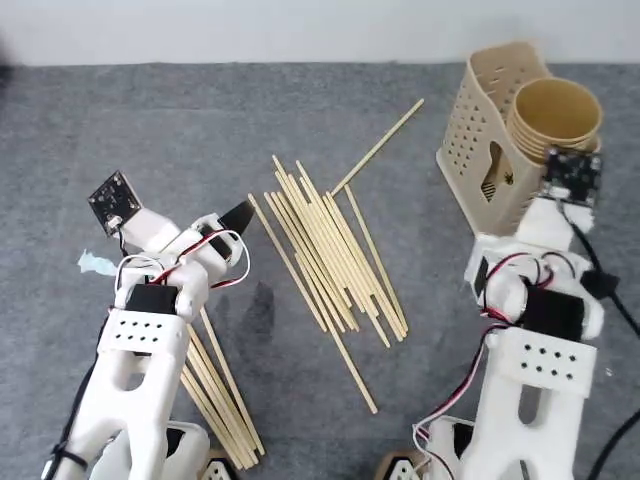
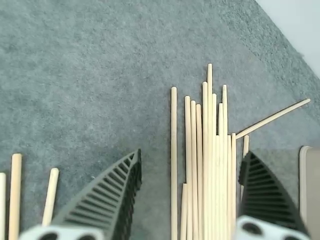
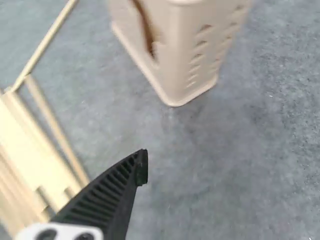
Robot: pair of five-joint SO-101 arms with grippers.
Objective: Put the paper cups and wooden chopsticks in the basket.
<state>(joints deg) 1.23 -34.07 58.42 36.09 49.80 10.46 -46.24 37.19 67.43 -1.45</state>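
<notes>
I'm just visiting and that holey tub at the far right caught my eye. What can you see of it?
The basket is a tall beige container, plastic by its look, its walls pierced with rows of small holes and one larger cut-out. It stands upright on the grey carpeted table at the far right. A stack of paper cups sits in one section; the section beside it looks empty.

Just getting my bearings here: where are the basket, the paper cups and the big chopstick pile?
basket (image 1: 466,138), high view, its perforated side wall.
paper cups (image 1: 555,118), high view, inside of the top cup.
chopstick pile (image 1: 325,250), high view, middle of the bundle.
</notes>
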